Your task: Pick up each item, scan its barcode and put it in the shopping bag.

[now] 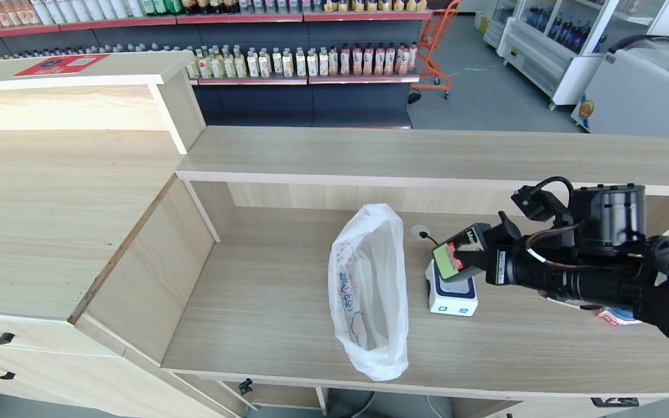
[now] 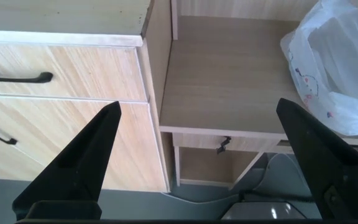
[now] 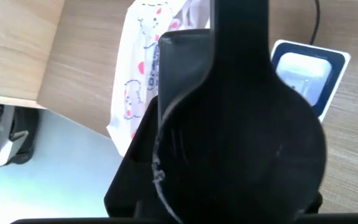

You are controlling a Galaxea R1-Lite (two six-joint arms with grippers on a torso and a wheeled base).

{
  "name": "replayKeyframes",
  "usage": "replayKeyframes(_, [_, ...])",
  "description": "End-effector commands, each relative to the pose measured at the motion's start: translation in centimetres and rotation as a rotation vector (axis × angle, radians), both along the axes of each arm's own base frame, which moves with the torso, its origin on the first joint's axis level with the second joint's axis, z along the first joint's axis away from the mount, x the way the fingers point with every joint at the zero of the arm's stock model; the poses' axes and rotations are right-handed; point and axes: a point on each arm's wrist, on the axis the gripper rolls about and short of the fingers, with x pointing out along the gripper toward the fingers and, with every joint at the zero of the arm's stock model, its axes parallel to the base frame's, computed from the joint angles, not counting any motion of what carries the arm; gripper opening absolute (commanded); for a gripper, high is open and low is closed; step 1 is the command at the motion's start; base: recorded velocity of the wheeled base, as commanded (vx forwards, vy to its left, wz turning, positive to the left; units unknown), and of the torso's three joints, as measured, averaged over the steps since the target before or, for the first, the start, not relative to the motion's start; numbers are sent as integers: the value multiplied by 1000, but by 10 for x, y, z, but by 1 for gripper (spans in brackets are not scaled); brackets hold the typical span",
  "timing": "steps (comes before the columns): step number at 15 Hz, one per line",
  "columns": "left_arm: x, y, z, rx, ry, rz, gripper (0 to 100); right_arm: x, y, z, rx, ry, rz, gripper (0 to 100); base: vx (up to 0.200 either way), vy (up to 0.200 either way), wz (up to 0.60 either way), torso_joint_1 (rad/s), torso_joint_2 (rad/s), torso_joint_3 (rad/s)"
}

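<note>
Above scanner [image 1: 453, 297]: right gripper [image 1: 473, 251] holding small box [image 1: 446, 259].
Its fingers clamped on small box, just beside shopping bag [image 1: 369, 290] lying on bench [image 1: 265, 302]; left gripper [image 2: 197, 112] fingers spread apart.

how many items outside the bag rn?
2. A green-and-black box is held in the right gripper over the scanner; a red-and-white packet lies on the counter, mostly hidden under the right arm. Others may be hidden behind that arm or inside the bag.
</note>
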Motion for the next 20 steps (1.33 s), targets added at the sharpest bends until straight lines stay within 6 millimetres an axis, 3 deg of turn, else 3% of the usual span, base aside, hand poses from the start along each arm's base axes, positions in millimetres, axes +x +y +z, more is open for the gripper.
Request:
replayKeyframes(1, [0,0,0,0,1,0,100,33,34,-44,-102,83,32,0,0,0,0,0,0,0])
replayKeyframes(3, [0,0,0,0,1,0,100,41,57,-60,-119,108,79,0,0,0,0,0,0,0])
replayKeyframes(5, [0,0,0,0,1,0,100,53,96,-74,-141,91,124,0,0,0,0,0,0,0])
replayKeyframes(7, [0,0,0,0,0,0,100,58,117,-92,-169,100,169,0,0,0,0,0,0,0])
replayKeyframes(12, [0,0,0,0,1,0,100,63,139,-128,-290,37,238,0,0,0,0,0,0,0])
replayKeyframes(18, [0,0,0,0,1,0,100,64,139,-147,-360,14,275,0,0,0,0,0,0,0])
replayKeyframes(19, [0,0,0,0,1,0,100,65,138,-149,-369,9,276,100,0,0,0,0,0,0])
replayKeyframes(20, [0,0,0,0,1,0,100,66,137,-146,-362,-9,271,100,0,0,0,0,0,0])
